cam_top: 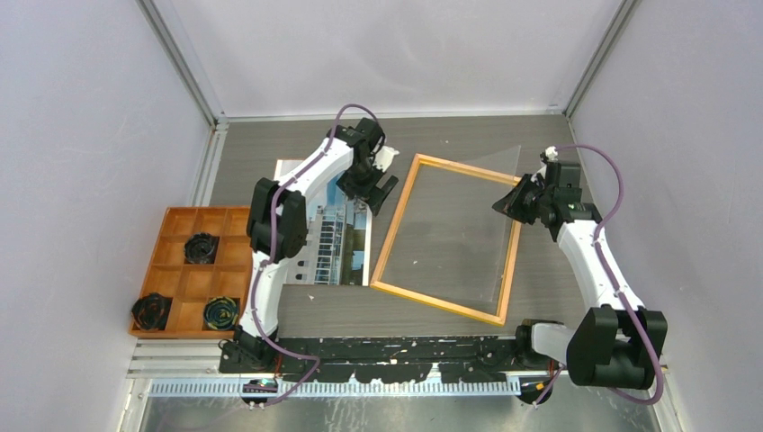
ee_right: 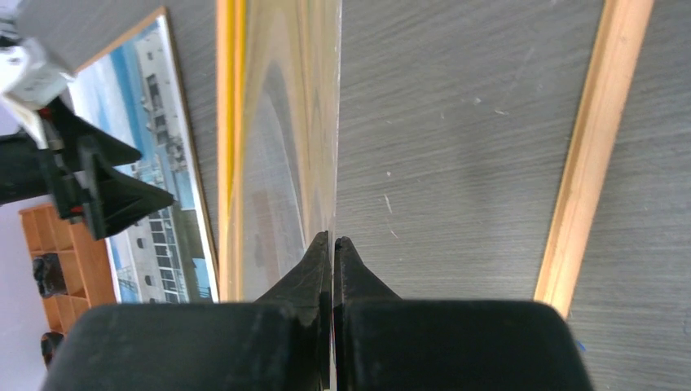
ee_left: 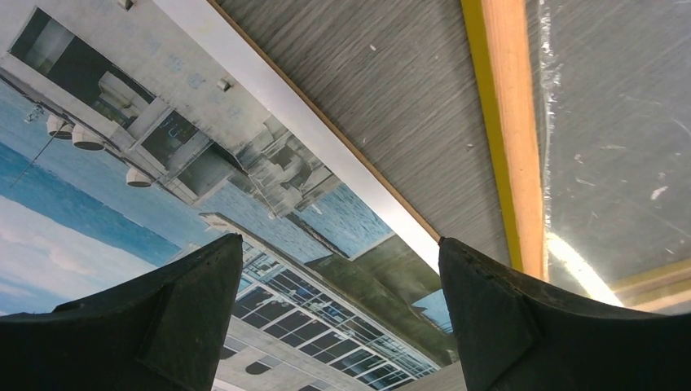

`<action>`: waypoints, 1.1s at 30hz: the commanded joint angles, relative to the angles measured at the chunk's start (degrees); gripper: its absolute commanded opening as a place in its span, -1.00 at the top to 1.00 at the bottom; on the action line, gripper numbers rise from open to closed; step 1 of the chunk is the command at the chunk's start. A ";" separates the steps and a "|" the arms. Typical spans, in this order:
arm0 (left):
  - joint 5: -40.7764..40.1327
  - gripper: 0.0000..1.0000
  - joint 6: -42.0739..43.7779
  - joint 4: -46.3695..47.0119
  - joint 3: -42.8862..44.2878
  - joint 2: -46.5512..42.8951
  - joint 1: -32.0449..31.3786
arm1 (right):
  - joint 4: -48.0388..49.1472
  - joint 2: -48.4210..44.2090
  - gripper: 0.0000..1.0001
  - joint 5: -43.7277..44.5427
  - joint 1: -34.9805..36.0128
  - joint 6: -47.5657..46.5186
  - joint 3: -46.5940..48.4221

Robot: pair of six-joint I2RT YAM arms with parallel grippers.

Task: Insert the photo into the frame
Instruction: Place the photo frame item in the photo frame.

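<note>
The photo (cam_top: 337,241) of a white building under blue sky lies face up on the table, left of the frame (cam_top: 395,222). The frame lies flat, its wood-coloured side up. My left gripper (cam_top: 376,194) hovers open over the photo's right edge (ee_left: 163,163), nothing between its fingers (ee_left: 187,309). My right gripper (ee_right: 333,238) is shut on the edge of the clear pane (ee_right: 285,147), which is tilted up off the frame's right side (cam_top: 504,171). A thin brown edge shows under the photo's white border.
An orange compartment tray (cam_top: 180,212) with black round parts sits at the left. The enclosure's walls stand close on the left, right and back. The arm bases and a rail line the near edge.
</note>
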 commanded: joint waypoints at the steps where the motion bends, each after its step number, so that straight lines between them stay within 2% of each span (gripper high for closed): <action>1: -2.71 -0.81 2.48 0.77 0.80 -0.16 -0.45 | 6.71 -2.94 0.99 -2.20 -0.18 0.24 0.06; 9: -5.01 -0.77 2.65 1.34 0.44 2.43 -0.49 | 8.54 -0.85 0.98 -6.18 -0.16 0.06 -0.18; 33: -8.10 -0.75 3.17 2.61 2.22 6.05 -4.81 | 3.89 5.97 0.99 -1.92 -0.56 -1.28 1.93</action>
